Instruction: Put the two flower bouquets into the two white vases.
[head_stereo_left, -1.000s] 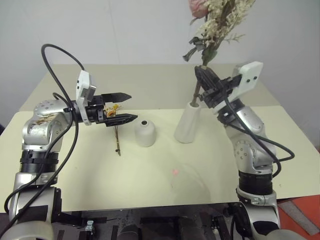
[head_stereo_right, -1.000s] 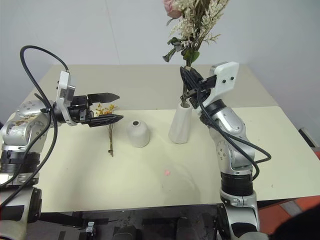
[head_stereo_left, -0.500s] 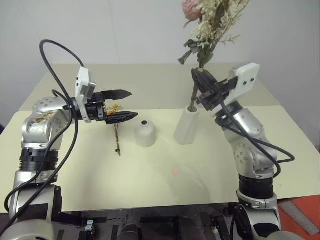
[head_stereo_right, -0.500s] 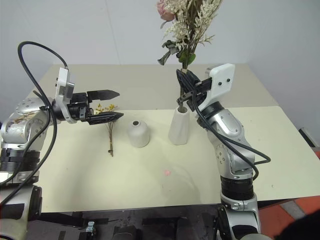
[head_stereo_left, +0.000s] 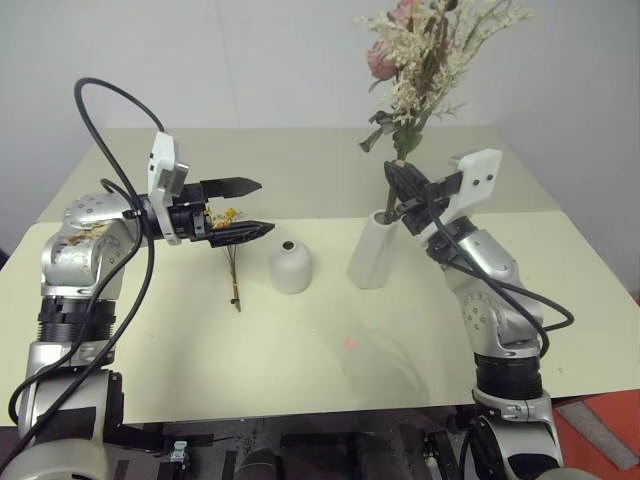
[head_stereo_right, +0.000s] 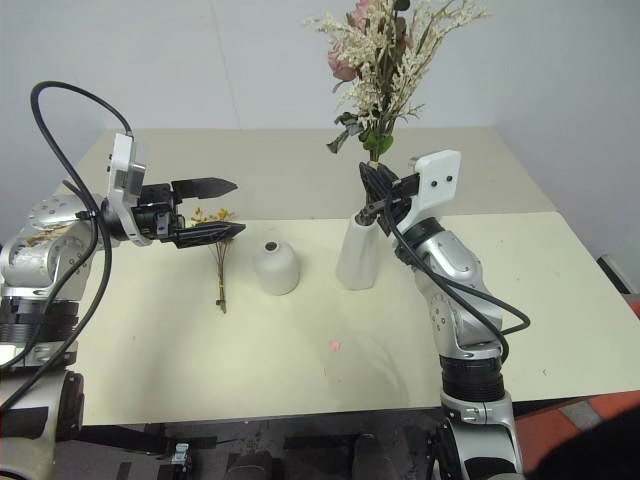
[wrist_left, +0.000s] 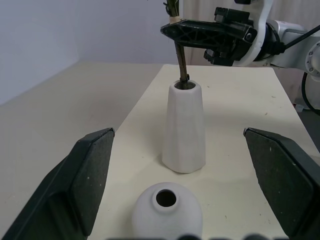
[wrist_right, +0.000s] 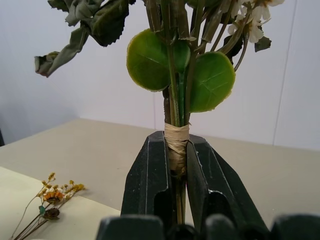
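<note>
The big bouquet (head_stereo_left: 425, 60) of cream sprays and a pink bloom stands upright, its stem (wrist_left: 181, 65) reaching into the mouth of the tall white vase (head_stereo_left: 372, 250). My right gripper (head_stereo_left: 400, 185) is shut on the taped stem (wrist_right: 176, 145) just above the vase. The short rounded vase (head_stereo_left: 290, 266) stands left of the tall one. The small bouquet (head_stereo_left: 233, 262) with orange blossoms lies flat on the table left of the short vase. My left gripper (head_stereo_left: 250, 207) hovers open over its blossoms, pointing toward the vases, with nothing in it.
The vases stand on a pale yellow table (head_stereo_left: 300, 370) with a small pink mark (head_stereo_left: 350, 343) near the middle. A second beige table (head_stereo_left: 300, 160) adjoins it behind, against a white wall. The front edge runs close below both arms.
My right gripper has sunk with the big bouquet, pushing its stem down into the tall vase. The left arm has stayed still.
</note>
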